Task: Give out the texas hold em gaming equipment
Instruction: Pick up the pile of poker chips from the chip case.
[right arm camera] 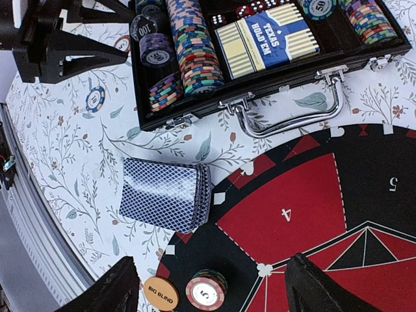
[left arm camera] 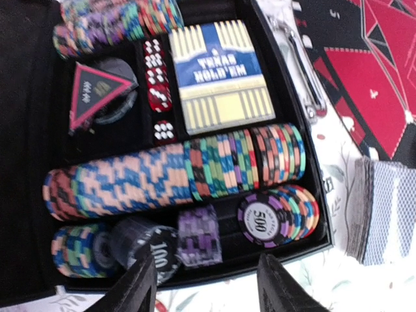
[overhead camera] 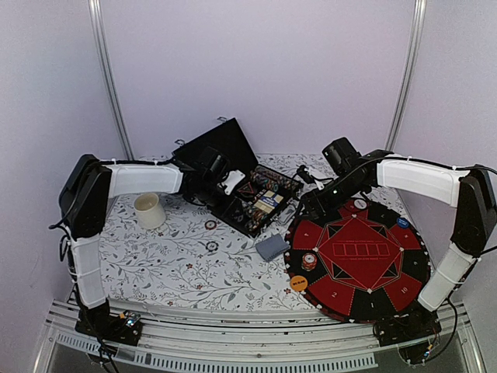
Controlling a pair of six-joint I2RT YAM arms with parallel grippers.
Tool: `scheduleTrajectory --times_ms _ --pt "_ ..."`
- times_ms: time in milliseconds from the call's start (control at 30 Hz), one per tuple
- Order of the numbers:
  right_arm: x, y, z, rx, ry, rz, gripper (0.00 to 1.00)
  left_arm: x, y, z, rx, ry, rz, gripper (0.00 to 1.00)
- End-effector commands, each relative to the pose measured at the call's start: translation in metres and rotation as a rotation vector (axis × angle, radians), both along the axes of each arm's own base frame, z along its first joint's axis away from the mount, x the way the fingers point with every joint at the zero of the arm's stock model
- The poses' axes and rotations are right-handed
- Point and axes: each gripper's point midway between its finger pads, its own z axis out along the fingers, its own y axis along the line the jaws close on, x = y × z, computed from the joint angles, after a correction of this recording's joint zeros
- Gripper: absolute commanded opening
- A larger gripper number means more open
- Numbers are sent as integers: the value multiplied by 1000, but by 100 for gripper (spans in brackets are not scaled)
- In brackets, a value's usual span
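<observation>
Over one wall of the black case (right arm camera: 260, 83), the left gripper (left arm camera: 205, 286) hung with its jaws apart and nothing between them, just above the outermost row of poker chips (left arm camera: 175, 175). Inside the case a purple chip (left arm camera: 260, 218) read "500" and a black chip (left arm camera: 159, 250) read "100". Behind the long chip rows lay red dice (left arm camera: 158, 78) and a blue-and-cream card box (left arm camera: 218, 75) printed "TEXAS HOLD'EM". To the right of the case, past its chrome handle (right arm camera: 292, 120), sat the round red-and-black mat (overhead camera: 353, 249). Its panels were numbered "4" and "5" on the side nearest the case and "2" and "10" on the side away from it. The right gripper (right arm camera: 211, 259) hovered over that nearest rim with its jaws wide apart, holding nothing. Between the case and the mat only a narrow strip of flowered surface (right arm camera: 78, 162) showed. The deck of cards (right arm camera: 166, 195), grey-blue backs up, filled part of that strip, with one corner at the mat's edge. Just beyond the deck from the case, on the mat's rim, an orange disc (right arm camera: 160, 294) lettered "BIG BLIND" lay beside a short chip stack (right arm camera: 206, 290). A white disc (overhead camera: 359, 203) and a blue disc (overhead camera: 402, 222) lay farther round the rim. Left of the case the surface ran wider, carrying two loose chips (overhead camera: 210, 224) near the case and a cream cup (overhead camera: 149, 210) well apart from it.
</observation>
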Motion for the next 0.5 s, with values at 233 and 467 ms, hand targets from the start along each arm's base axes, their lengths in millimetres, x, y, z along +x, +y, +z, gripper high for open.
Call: scheduleTrajectory --times_ms 233,467 --pt "1 1 1 11 8 12 80 -4 3 -35 83 57 8 59" --pt "0 1 0 11 13 13 80 -8 3 -51 98 96 3 56"
